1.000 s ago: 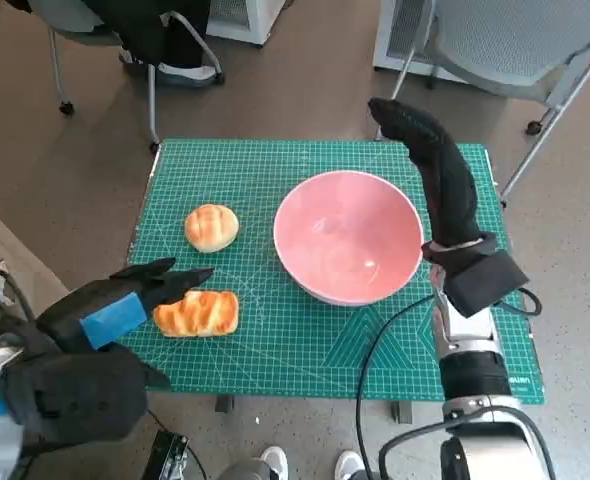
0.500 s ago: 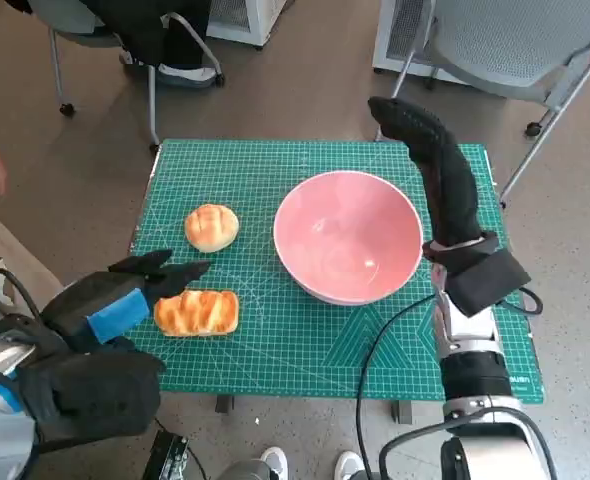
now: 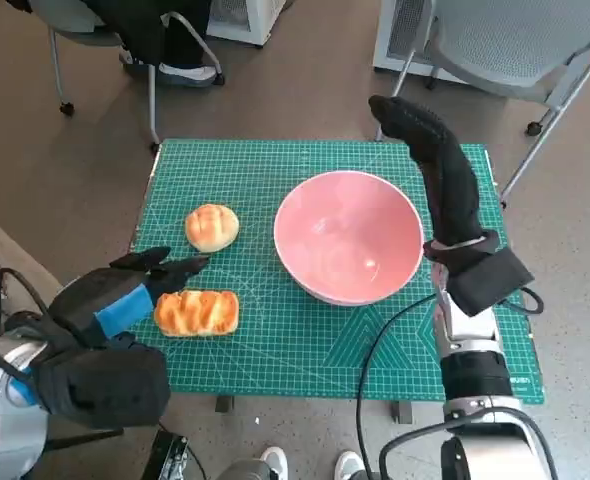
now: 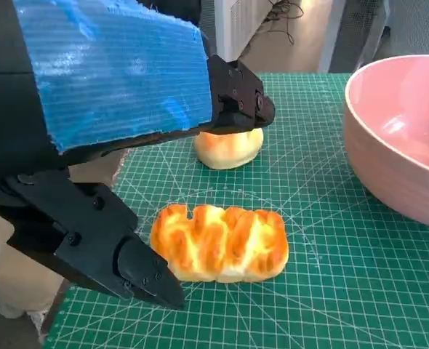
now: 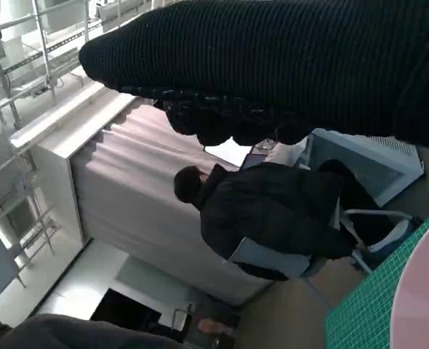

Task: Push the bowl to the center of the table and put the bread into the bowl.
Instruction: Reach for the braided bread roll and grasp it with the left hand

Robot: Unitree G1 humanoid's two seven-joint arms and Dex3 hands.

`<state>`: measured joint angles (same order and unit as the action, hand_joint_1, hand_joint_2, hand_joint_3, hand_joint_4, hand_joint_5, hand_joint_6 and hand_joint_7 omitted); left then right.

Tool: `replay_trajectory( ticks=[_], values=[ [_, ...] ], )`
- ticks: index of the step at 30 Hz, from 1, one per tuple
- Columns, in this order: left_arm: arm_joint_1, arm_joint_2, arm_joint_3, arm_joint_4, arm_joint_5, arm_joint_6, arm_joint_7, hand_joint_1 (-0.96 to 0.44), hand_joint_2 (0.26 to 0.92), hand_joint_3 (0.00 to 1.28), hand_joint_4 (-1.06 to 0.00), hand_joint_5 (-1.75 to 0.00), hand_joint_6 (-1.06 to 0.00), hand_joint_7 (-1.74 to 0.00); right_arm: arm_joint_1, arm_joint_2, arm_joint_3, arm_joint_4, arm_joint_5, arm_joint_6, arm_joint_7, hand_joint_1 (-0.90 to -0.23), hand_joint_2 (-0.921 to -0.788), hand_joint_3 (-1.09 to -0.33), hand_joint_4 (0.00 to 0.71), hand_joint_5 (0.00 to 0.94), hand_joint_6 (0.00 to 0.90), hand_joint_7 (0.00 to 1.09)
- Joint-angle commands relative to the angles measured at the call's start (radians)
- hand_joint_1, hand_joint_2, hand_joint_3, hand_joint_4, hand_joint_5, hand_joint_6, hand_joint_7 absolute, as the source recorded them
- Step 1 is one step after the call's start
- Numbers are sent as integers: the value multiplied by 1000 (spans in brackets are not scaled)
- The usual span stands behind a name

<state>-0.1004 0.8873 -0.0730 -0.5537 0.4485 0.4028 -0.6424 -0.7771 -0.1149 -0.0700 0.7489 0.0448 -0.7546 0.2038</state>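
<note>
The pink bowl (image 3: 348, 236) sits near the middle of the green cutting mat (image 3: 275, 340), slightly right of centre; it also shows in the left wrist view as the pink bowl (image 4: 403, 138). My right hand (image 3: 430, 165) in the knit glove stands just beyond the bowl's right rim, holding nothing. A long ridged bread (image 3: 196, 312) lies at the mat's front left, and a round bun (image 3: 212, 227) lies behind it. My left hand (image 3: 125, 295) hovers just left of the long bread (image 4: 218, 242), fingers (image 4: 145, 273) spread with nothing in them. The round bun (image 4: 229, 147) shows partly behind the hand.
Office chairs stand beyond the table at the far left (image 3: 135, 40) and far right (image 3: 515, 45). A person in dark clothes (image 5: 273, 211) sits in a chair in the right wrist view. Shoes (image 3: 275, 462) show below the table's front edge.
My left hand has crept slightly right and forward toward the long bread. The right hand and bowl have not moved. A person's hand seen at the left edge half a second ago is gone.
</note>
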Motion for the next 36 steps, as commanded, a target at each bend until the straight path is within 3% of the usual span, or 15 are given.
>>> replay_trajectory(
  ticks=[1, 23, 36],
  values=[
    [-26, -18, -23, 30, 31, -18, 7, 110, 666, 19, -170, -1, -287, 0, 21, -5, -2, 8, 12, 15, 15, -720, -921, -856, 171, 2, 102, 261],
    [-94, -72, -89, 167, 84, -83, 2, 22, 681, 21, -161, 0, -277, 0, 28, -7, -8, -3, 35, 15, 33, -728, -921, -858, 171, 1, 88, 286],
    [-129, -89, -139, 227, 116, -102, -11, -37, 685, 20, -167, -2, -280, -2, 32, -9, -6, -7, 20, 5, 18, -729, -921, -858, 173, 2, 80, 301]
  ],
)
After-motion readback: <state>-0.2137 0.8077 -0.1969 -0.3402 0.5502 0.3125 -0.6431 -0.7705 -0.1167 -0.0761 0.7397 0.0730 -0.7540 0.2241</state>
